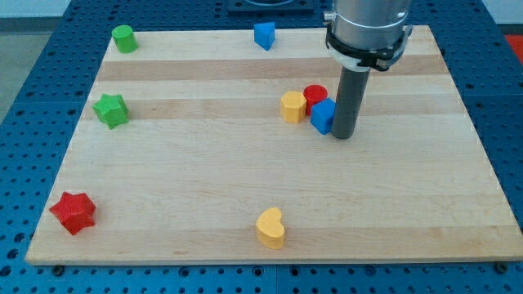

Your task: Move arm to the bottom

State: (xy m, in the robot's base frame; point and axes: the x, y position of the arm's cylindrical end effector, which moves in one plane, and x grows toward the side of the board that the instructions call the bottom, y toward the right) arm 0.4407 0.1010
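**Rod upright beside the centre cluster, the run toward the near edge not yet made**

The task is simply to bring the arm to the bottom of the board, and judging by where my tip (344, 135) stands, that step has barely started: it sits in the upper half of the wooden surface (204, 188), right of centre, well apart from the view's bottom edge. There is no gripper on this rig to open or close, only the straight dark rod, so nothing is held.

My tip is just beside, perhaps touching, the right side of the blue block (324, 116), which is packed against the red cylinder (315, 95) and the yellow block (292, 107) to its left.

The next move calls for a slide straight toward the view's bottom. That path looks free: the yellow heart (270, 228) lies near the bottom edge but well to the left of the rod's line. Pulling away downward should leave the cluster undisturbed, provided the tip does not drag the blue block along.

The rod hangs vertical from the grey wrist housing (367, 24), which enters at the view's top.
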